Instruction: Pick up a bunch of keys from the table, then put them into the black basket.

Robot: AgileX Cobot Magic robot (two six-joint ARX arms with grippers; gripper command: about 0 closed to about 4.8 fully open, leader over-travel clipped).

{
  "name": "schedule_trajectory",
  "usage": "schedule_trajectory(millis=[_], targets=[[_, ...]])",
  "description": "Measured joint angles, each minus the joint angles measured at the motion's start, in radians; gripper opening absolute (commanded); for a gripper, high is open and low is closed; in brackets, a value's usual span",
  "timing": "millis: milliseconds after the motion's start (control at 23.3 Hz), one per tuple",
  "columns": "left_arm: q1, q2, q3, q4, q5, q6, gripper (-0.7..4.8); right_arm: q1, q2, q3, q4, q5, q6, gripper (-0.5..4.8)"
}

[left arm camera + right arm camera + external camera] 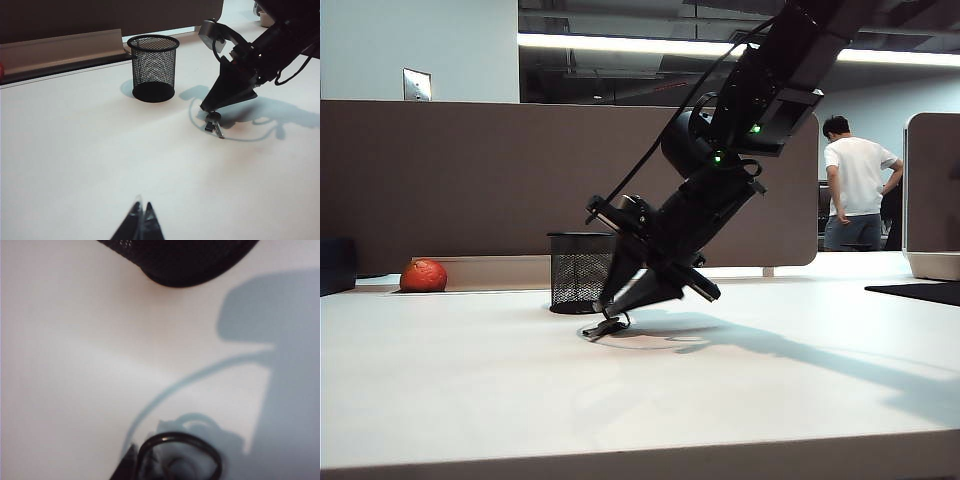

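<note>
Keys (214,125), a small bunch of stiff, light, slippery metal on a dark ring (179,456), lie on the table (90,165) near the black basket (153,67); that ring looks the surest hold. Right gripper (208,107) is closing on it, while the left gripper (141,225) hangs pressed together, well apart.

I see the bunch of keys (214,124), small grey metal keys on a dark ring (179,454), lying flat on the white table (470,380), mid-surface. The black basket (579,272), an upright, open-topped wire-mesh cylinder, stands near them, closer to the table's far edge.
</note>
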Motion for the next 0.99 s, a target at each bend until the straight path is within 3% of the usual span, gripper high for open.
schedule_trajectory(millis=[987], targets=[[0.0, 0.0, 0.0, 0.0, 0.0, 0.0, -0.06, 0.0, -0.079, 0.0, 0.0, 0.029, -0.01, -0.06]])
